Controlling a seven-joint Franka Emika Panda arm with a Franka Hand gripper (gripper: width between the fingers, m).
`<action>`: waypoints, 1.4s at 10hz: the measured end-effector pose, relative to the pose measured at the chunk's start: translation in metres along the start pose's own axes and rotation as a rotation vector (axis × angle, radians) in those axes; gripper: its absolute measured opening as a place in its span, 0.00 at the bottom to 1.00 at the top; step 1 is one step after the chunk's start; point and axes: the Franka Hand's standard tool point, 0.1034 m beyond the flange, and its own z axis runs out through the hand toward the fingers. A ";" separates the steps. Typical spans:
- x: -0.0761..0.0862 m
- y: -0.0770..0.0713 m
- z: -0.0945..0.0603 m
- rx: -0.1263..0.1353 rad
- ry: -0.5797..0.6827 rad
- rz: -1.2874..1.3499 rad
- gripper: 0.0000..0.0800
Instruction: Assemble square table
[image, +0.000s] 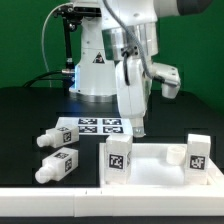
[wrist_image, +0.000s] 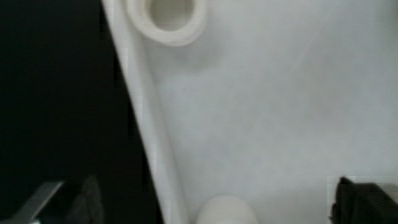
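Wide and empty, my fingers hang over the square table top.
White plastic fills the space between them, one corner hole in sight. The top lies on the dark counter at the exterior view's right, with tagged legs upright at it and two loose legs side by side. I judge it light, stiff and slippery, so I'd pinch its raised rim.
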 end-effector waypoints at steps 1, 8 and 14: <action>-0.002 0.009 0.014 -0.027 0.013 -0.005 0.81; 0.003 0.012 0.046 -0.046 0.054 -0.022 0.67; 0.002 0.016 0.048 -0.056 0.055 -0.053 0.10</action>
